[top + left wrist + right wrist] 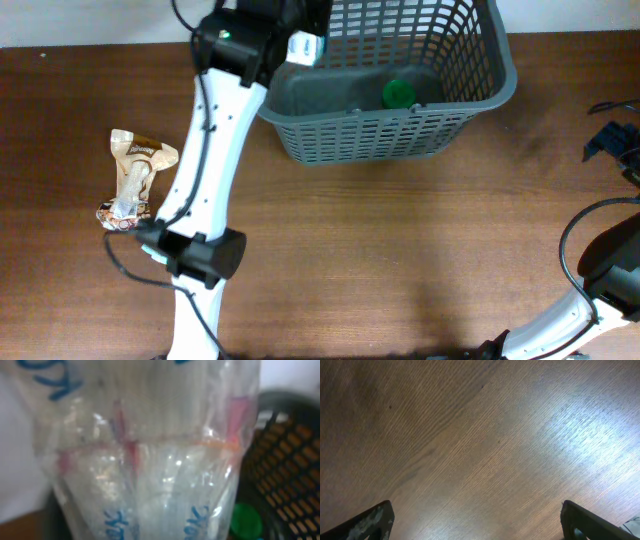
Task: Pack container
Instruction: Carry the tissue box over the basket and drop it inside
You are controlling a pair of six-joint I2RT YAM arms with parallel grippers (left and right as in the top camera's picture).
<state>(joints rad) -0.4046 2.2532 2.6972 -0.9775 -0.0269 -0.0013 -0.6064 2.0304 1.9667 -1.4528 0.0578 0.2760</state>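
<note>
Container [380, 135] sits at far table [400, 250] edge, packet [305, 47] over its left rim.

The left arm [210, 140] reaches up to the left rim of the basket [380, 140]; the left gripper [298, 32] sits over that rim, pinched on a clear packet [150, 460]; the right arm [600, 290] is folded well right of the basket; the right gripper [480, 522] points down, fingers [370, 521] spread wide.

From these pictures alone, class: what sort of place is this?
Probably a robotics lab bench: two robot arms at a wooden table, one holding a clear plastic pack over a grey basket.
</note>
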